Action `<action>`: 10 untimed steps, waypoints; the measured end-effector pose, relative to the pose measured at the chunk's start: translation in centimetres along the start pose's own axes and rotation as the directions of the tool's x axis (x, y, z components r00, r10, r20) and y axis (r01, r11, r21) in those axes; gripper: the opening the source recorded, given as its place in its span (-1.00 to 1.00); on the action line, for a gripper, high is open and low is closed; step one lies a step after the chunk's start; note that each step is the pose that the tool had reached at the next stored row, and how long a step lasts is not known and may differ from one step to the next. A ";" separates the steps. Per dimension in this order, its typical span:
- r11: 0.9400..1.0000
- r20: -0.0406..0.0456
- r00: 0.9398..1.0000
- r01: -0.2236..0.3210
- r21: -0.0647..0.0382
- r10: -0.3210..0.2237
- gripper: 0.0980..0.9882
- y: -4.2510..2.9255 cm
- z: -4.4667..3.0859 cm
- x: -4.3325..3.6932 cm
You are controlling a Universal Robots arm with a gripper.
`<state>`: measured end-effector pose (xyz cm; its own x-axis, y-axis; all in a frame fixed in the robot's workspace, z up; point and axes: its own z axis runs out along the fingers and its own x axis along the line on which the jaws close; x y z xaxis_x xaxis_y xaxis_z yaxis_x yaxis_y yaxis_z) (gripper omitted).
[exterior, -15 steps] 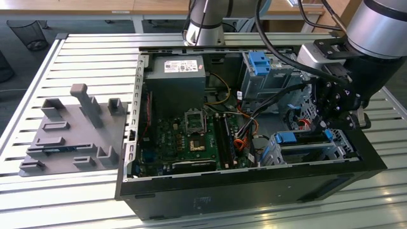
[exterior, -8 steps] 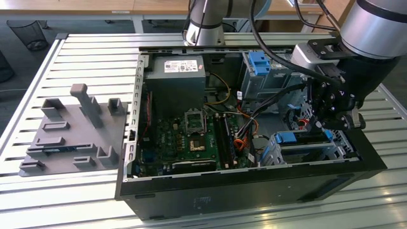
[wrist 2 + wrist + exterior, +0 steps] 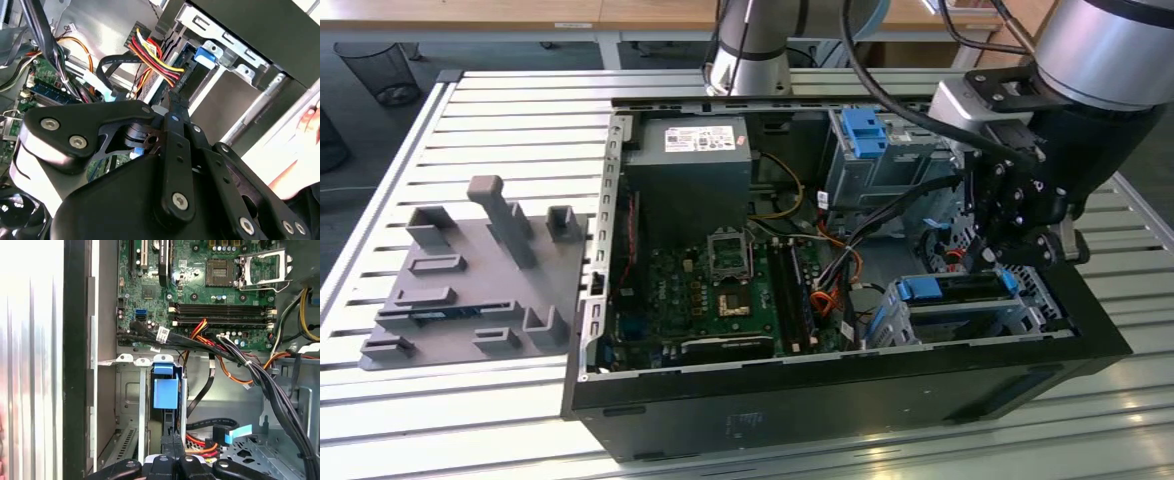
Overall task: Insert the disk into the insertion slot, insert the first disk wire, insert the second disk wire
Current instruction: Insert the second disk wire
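Jaws drawn together, apparently pinched on the black plug of the disk wire (image 3: 156, 56), as the gripper (image 3: 172, 102) reaches into the near corner of the computer case (image 3: 854, 400), on the exterior view's right. Just ahead of the tips, the disk (image 3: 165, 392) sits in its blue carrier inside the insertion slot (image 3: 987, 318). It looks fully seated, so the work in hand appears to be the wiring. You will do best to hold the plug square to the disk's connector edge and press straight along the disk's length; a tilted plug is likely to bind. Mind the loose black cables (image 3: 260, 376) draped just beside the cage, which could snag the wrist. Go gently, since a hard shove might shift the carrier in its rails. Toward the exterior view's left lies the motherboard (image 3: 707, 290), and at the far side of the case sits the power supply (image 3: 687, 150).
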<state>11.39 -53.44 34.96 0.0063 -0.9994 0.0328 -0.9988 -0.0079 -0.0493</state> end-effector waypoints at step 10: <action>1.000 0.000 1.000 0.000 -0.003 0.000 -0.98 0.95 -1.38 -0.25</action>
<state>10.37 -53.15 36.28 0.0063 -0.9994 0.0326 -0.9989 -0.0078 -0.0462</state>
